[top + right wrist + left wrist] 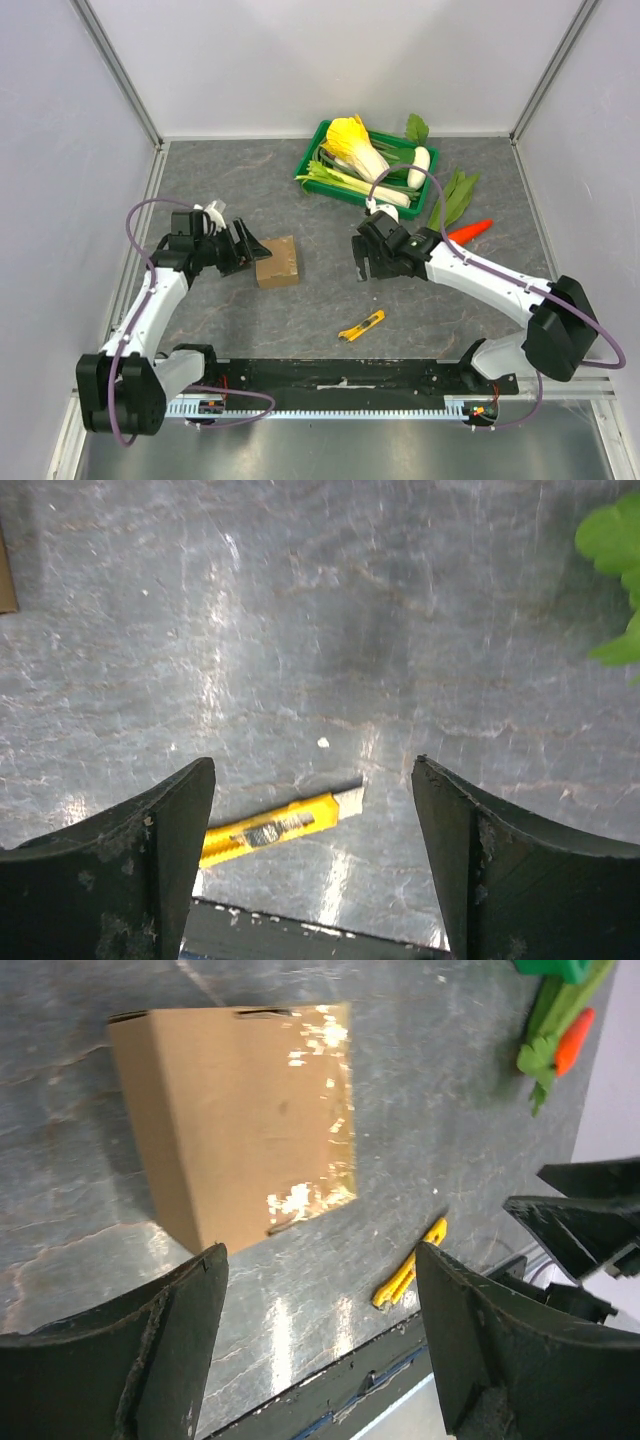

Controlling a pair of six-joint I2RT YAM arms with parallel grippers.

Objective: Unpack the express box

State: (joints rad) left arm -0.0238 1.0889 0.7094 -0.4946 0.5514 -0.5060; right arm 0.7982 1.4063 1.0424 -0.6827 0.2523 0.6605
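Currently I am keeping nothing in either pincer; both are standing wide open. The left pincer [320, 1260] is hovering just beside the closed express box [277, 262], which is lying on the counter [200, 190] left of centre in the top view. The right pincer [312, 770] is framing a yellow utility knife [275, 827] at the lower centre of its wrist view.

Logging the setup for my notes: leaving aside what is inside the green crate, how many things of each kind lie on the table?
express box: 1
yellow utility knife: 1
green crate: 1
carrot: 1
bunch of leafy greens: 1
Total: 5
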